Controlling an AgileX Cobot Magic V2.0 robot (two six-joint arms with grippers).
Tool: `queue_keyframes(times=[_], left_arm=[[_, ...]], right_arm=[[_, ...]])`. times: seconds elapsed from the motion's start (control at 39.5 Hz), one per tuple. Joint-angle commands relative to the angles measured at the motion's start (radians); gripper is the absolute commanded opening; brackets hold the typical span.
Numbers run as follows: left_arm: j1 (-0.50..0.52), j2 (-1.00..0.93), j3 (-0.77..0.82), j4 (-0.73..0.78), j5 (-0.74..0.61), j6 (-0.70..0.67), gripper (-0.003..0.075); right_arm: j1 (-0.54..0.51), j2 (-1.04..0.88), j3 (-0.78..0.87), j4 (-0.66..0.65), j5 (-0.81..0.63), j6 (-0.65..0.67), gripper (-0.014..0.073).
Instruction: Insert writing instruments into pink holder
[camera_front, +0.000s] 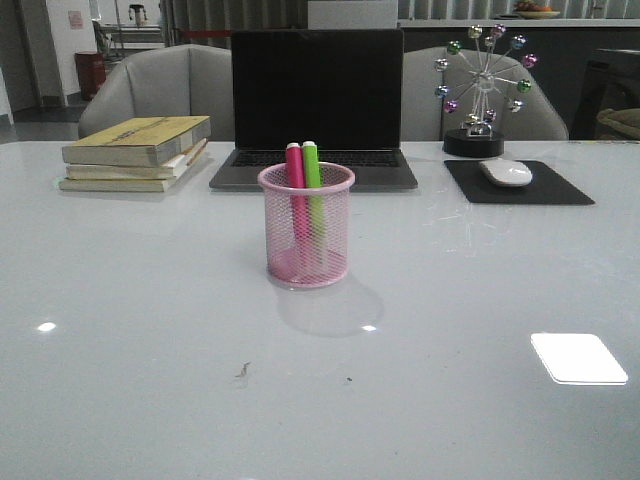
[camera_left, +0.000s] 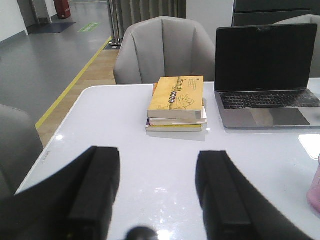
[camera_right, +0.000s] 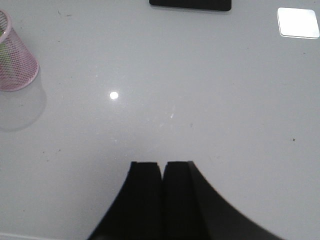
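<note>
**Two markers standing in the pink cup, both grippers apart from it**

Two grippers show only in their own wrist views. The left gripper (camera_left: 157, 192) hangs high over the white table (camera_front: 130, 330) with its dark fingers (camera_left: 95, 185) spread wide and nothing between them, facing the stack of books (camera_left: 176, 104) and the open laptop (camera_left: 265, 75). The right gripper (camera_right: 161, 192) sits over bare tabletop with its fingers (camera_right: 145, 195) pressed together, gripping nothing, well apart from the cup.

Grey chairs (camera_front: 160, 90) stand behind the glossy table. On the far right lie a black mouse pad (camera_front: 518, 184), a white mouse (camera_front: 506, 172) and a small ferris-wheel ornament (camera_front: 485, 90).

Near the table's middle, just before the laptop, the pink holder (camera_front: 306, 228) stands upright. Inside it the pink marker (camera_front: 295, 170) and green marker (camera_front: 312, 168) lean side by side, tops above the rim.
</note>
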Motion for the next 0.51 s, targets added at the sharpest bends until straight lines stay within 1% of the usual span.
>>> queue_keyframes(times=[0.0,0.2,0.48], left_arm=[[0.001,0.003,-0.027,-0.007,-0.091,-0.004,0.0404],[0.001,0.003,-0.027,-0.007,-0.091,-0.004,0.0404],[0.001,0.003,-0.027,-0.007,-0.091,-0.004,0.0403]], right_arm=[[-0.007,-0.004,-0.028,0.031,-0.067,-0.009,0.0028],[-0.007,-0.004,-0.028,0.065,-0.065,-0.009,0.0028],[-0.007,-0.004,-0.028,0.067,-0.062,-0.009,0.0028]])
